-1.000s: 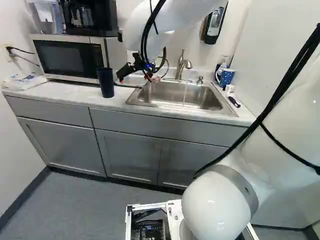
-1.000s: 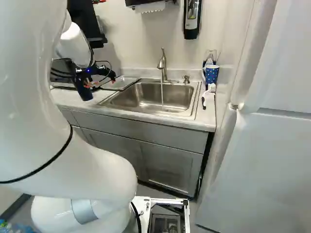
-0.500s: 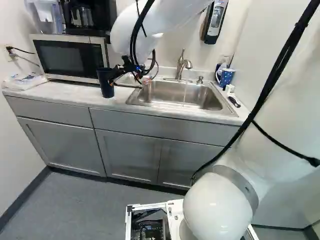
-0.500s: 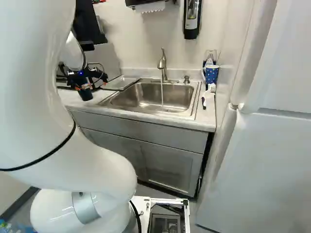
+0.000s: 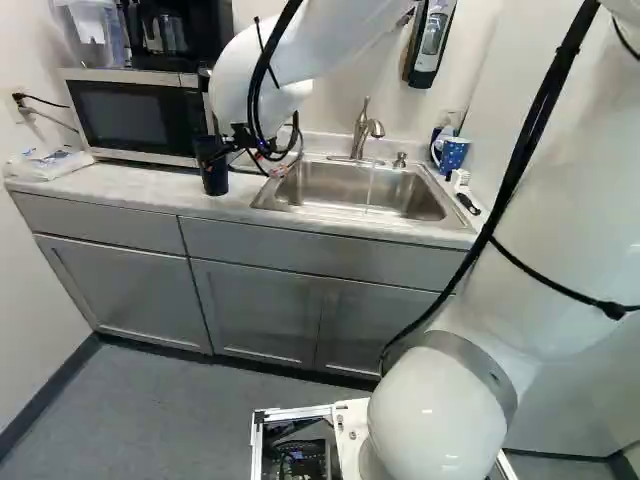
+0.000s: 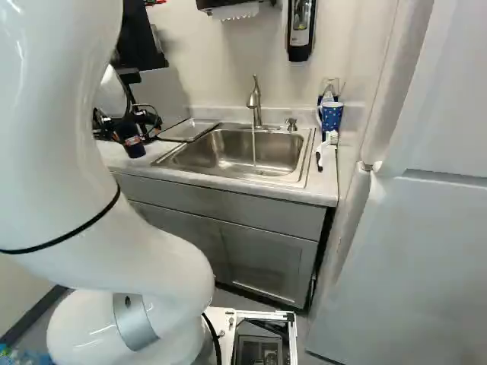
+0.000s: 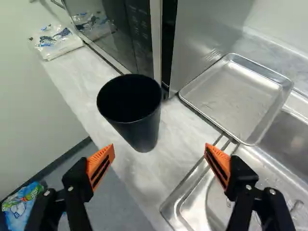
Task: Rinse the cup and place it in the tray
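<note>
1. Arm [image 5: 435, 410]: base hasn't moved, the scene sits the same in both base views. The upper arm has swung leftward in the left base view, taking the hand [image 7: 160, 148] from beside the cup to right up by it.
2. Hand: open wide, orange pads [image 7: 101, 163] well apart, nothing gripped.
3. Cup [image 7: 142, 130]: dark, upright, mouth up, on the worktop [image 7: 72, 82] just ahead of the hand, a bit nearer one finger's line. Hasn't shifted. The hand overlaps it in the base views, so contact there is hard to call; wrist view shows it ahead of the fingertips.
4. So the task looks to be at the pre-grasp stage, cup neither picked up nor rinsed. Next likely: centre on the cup, move in with a finger on each side, then close. Clipping the rim could tip it.
5. Tray [image 7: 236, 96]: metal, shallow, beside the sink [image 6: 228, 148], partly over its edge. Bare landing spot for later.
6. Tap [image 6: 255, 103]: water [image 6: 253, 148] already running into the basin, so rinsing probably just needs the cup brought under it.
7. Microwave [image 5: 130, 115]: behind the cup, probably limits clearance on that side.
</note>
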Controlling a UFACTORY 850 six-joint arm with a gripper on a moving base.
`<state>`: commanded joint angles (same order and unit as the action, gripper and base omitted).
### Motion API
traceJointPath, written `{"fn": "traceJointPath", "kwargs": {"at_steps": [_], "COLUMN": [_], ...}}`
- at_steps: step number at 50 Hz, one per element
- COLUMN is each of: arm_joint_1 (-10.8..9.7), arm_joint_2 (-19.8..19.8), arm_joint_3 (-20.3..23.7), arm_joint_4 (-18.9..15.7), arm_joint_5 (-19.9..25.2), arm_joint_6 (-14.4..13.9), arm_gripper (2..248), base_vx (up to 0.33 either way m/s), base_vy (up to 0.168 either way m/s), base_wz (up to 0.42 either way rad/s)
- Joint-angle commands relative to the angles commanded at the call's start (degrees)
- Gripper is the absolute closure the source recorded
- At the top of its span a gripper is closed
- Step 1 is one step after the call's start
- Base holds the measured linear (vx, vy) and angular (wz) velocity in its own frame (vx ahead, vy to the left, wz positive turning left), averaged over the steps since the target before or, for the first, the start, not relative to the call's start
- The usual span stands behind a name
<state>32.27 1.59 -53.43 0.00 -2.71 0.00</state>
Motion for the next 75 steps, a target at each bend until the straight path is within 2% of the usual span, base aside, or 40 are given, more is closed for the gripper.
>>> {"fn": "traceJointPath", "kwargs": {"at_steps": [27, 56, 75], "arm_joint_1": [2.1, 2.2, 2.8], "arm_joint_2": [-3.2, -5.9, -6.1], "arm_joint_3": [0.3, 1.3, 3.4], "arm_joint_4": [-1.3, -4.1, -5.2], "arm_joint_5": [9.8, 20.5, 26.4], "arm_joint_6": [0.0, 0.0, 0.0], "arm_gripper": [3, 3, 3], "base_vx": [0.000, 0.000, 0.000], "base_vy": [0.000, 0.000, 0.000], "base_wz": [0.000, 0.000, 0.000]}}
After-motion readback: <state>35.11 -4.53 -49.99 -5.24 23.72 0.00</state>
